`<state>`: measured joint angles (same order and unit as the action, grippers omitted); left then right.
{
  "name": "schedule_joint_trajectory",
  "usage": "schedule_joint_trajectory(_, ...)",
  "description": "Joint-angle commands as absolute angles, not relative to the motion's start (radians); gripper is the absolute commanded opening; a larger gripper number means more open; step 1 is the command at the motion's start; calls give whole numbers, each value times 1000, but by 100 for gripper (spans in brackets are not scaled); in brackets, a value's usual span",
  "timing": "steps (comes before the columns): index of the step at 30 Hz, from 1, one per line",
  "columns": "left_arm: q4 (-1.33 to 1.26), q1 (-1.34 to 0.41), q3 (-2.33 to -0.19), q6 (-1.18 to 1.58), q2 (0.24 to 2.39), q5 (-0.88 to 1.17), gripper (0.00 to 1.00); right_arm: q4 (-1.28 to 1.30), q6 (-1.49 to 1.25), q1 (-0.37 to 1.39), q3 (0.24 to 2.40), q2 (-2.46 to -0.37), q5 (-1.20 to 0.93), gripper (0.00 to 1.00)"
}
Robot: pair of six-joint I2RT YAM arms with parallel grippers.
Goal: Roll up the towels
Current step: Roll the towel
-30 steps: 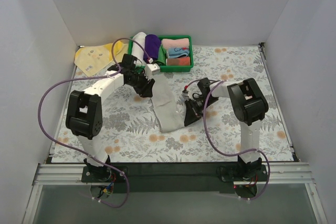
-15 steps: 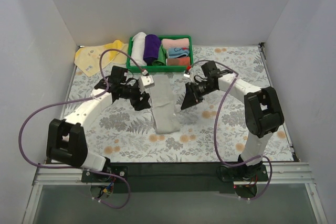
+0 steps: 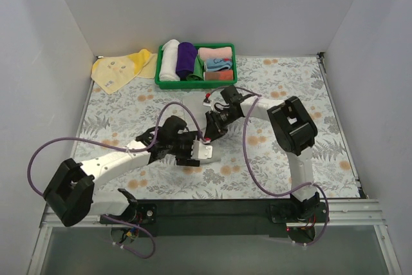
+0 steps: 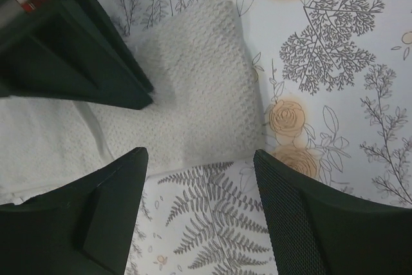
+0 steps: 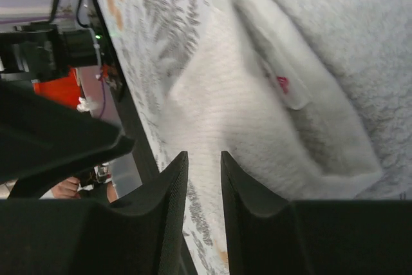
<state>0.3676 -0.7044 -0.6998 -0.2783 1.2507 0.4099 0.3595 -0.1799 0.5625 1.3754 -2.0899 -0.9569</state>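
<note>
- Fingers [image 4: 96,217] of the left gripper [image 4: 201,156] stand wide apart, with nothing between them but the flowered tablecloth [image 4: 322,62].
- The near edge of the grey towel [image 4: 193,101] lies just beyond those fingertips, touching neither of them.
- The right gripper [image 5: 203,154] has its jaws only narrowly parted. Its tips rest at the cloth, and no fold shows in the slit between them.
- In the left wrist view the right gripper comes in from the upper left as a dark wedge, its tip down on the towel.
- From above, the grey towel sits mid-table under the two grippers, which nearly meet over it. A small pale patch shows beside the left gripper [image 3: 196,151], and a longer stretch behind the grippers, toward the green basket.
- The towel is pale, almost white, with a fine waffle weave. It lies flat at one corner and in thicker, creased layers toward the right gripper.
- The right wrist view shows its pile as fluffy, a folded edge running across it, and a small white label [image 5: 283,85] with a red mark.
- The yellow towel [image 3: 116,72] lies spread flat in the far left corner, well apart from both grippers and just beside the green basket [image 3: 193,84].
</note>
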Motion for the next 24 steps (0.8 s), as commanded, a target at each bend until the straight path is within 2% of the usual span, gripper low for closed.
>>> schedule_joint_trajectory(1, 238, -828, -690, -321, 1287, 257, 63, 331, -169, 554, 1341, -2140, -899, 28)
schedule_joint_trajectory(9, 181, -971, -698, -298, 1451, 153, 59, 311, -181, 541, 1295, -2198, -879, 26)
schedule_joint_trajectory(13, 178, -994, -699, -287, 1505, 129, 48, 292, -196, 535, 1270, -2198, -888, 26)
schedule_joint_trajectory(17, 198, -994, -719, -241, 1552, 98, 22, 293, -186, 537, 1247, -2184, -888, 26)
schedule_joint_trajectory(18, 228, -994, -726, -232, 1551, 107, 19, 295, -181, 537, 1240, -2172, -884, 26)
schedule_joint_trajectory(24, 389, -959, -796, -137, 1474, 337, 3, 301, -130, 545, 1177, -2118, -876, 26)
